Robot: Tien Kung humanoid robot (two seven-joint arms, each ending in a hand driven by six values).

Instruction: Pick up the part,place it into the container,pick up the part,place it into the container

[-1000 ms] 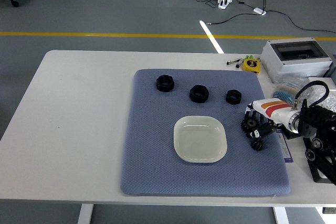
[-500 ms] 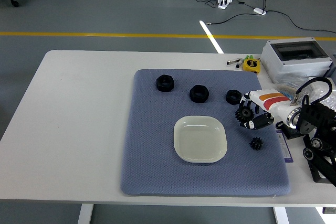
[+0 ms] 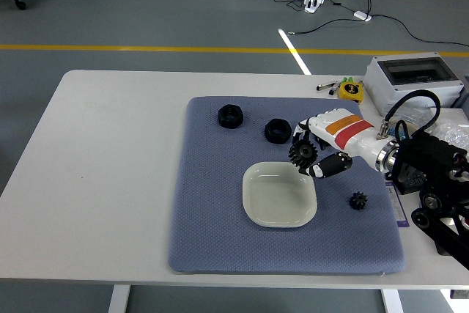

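Mat [image 3: 212, 240] nearest you carries the pale square dish [image 3: 279, 194], empty. A small black gear [image 3: 357, 200] sits to its right, no longer beside the hand. Your right hand [image 3: 316, 155] has swung left from the mat's right edge and now hangs at the dish's far right corner, fingers clamped on a black gear [image 3: 301, 153]. Release comes next, I judge. Farther back, three black nuts [image 3: 230, 116] wait on the surface.
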